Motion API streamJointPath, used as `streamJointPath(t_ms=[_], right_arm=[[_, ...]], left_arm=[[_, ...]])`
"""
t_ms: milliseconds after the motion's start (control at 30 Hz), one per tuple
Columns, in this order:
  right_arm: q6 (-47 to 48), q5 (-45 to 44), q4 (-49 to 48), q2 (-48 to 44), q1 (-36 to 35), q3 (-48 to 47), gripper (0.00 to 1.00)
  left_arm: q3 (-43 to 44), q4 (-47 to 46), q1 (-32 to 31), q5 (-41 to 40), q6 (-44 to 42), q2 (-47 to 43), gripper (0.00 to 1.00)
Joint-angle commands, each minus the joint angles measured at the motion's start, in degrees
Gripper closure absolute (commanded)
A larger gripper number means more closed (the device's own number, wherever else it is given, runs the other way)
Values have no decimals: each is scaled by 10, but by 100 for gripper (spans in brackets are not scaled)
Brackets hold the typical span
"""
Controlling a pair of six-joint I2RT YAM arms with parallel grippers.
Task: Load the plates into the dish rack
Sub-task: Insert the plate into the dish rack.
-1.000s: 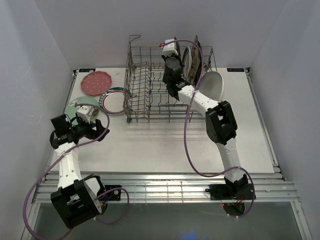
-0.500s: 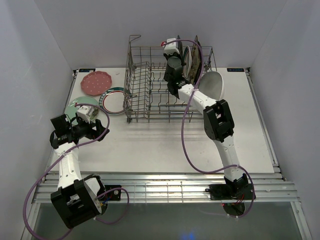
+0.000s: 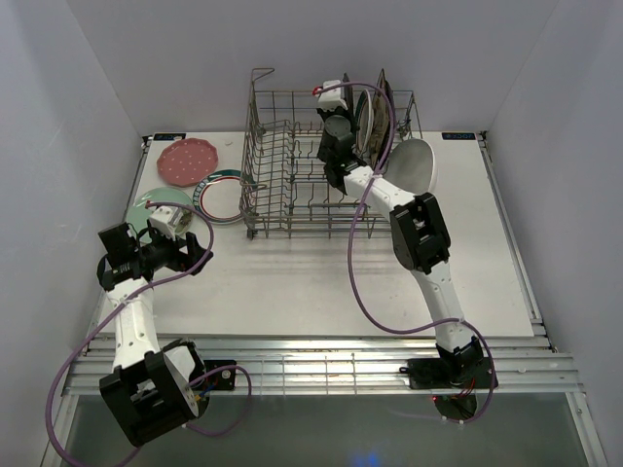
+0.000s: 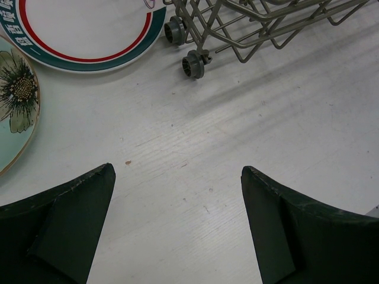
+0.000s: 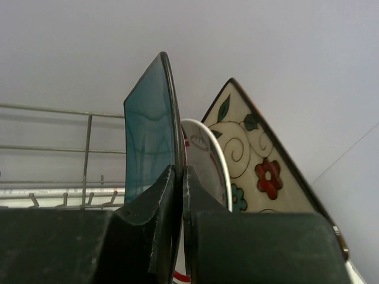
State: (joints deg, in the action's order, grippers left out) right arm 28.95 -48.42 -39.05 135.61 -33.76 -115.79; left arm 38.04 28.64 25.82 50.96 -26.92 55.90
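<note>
Nearest the front edge, toward the left side of the bench point(image 4: 195, 154), the left gripper point(image 4: 176, 171) hovers over bare surface with its fingers spread wide and nothing between them. Just beyond it lie the mint green floral plate point(image 4: 15, 100) and a rimmed round plate point(image 4: 89, 29), both flat, with the pink dotted plate point(image 3: 185, 161) further on toward the far left corner. The dish rack point(image 3: 282, 185) stands at the middle of the far edge, a white oval plate point(image 3: 414, 165) just beside its right wall. In the rack's far right part the right gripper point(image 5: 179, 171) is pinched tight on the teal square plate point(image 5: 148, 130). That plate stands on edge, its faces turned to the left and right edges and its top clear of the wire, beside a white round plate point(image 5: 204, 160) and a floral square plate point(image 5: 260, 160). The step looks like seating this plate. Its lower edge is hidden, so the release calls for care.
</note>
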Motion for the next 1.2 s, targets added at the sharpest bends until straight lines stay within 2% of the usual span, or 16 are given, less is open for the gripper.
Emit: streamJointPath(t_ms=[0, 567, 1167], right_arm=[[0, 17, -111, -11, 2, -44, 92], [-6, 2, -83, 35, -8, -96, 92], [18, -58, -194, 18, -32, 41, 92]], left_arm=[[-4, -5, 5, 8, 1, -18, 2], [-6, -5, 4, 12, -2, -22, 2], [-10, -5, 5, 14, -3, -30, 2]])
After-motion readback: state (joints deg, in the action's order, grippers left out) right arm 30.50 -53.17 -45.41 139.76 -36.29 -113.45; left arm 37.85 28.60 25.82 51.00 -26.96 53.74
